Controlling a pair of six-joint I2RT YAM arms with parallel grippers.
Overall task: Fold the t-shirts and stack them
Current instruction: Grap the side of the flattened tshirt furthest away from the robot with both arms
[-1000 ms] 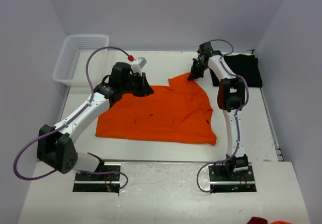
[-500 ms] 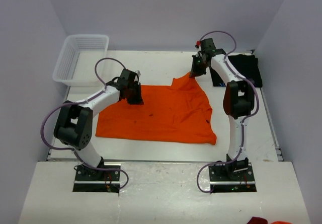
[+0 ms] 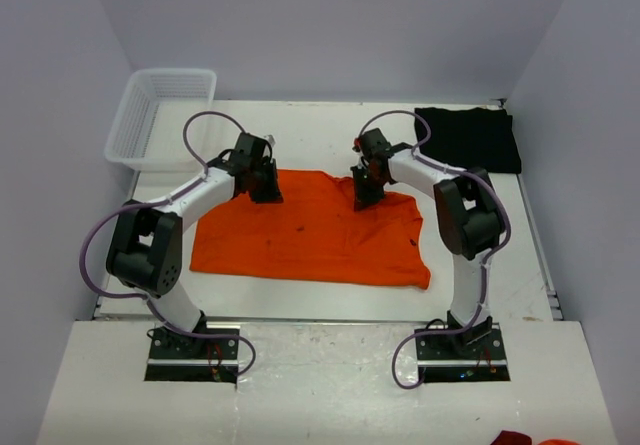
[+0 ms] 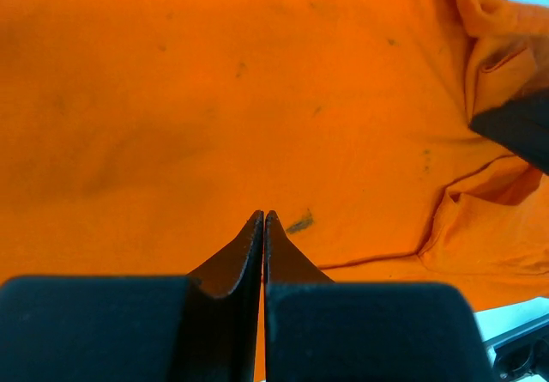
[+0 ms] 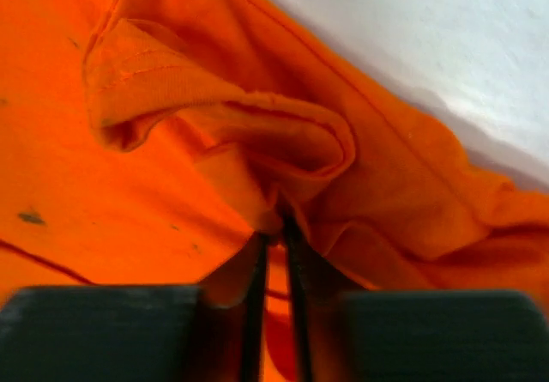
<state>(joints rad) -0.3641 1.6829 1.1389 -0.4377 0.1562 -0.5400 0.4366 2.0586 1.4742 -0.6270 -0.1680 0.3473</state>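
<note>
Top external: right gripper (image 3: 362, 200), pinching the bright orange cloth t-shirt (image 3: 310, 240), has carried its one-o'clock corner inward, starting my fold; left gripper (image 3: 267, 193) clenched.

Seen from overhead, both sets of fingertips are visible at the grippers' lower ends. Above and left of the left gripper (image 4: 262, 221), the orange t-shirt (image 4: 214, 99) is cut off by the picture's edges. No cloth is caught between its closed jaws. Up and right of those jaws, a dark shape (image 4: 521, 129) is cut by the edge and cannot be identified. The right gripper (image 5: 273, 232) is blurred below its tips, and the end of the fold pinched between its jaws is hidden.
</note>
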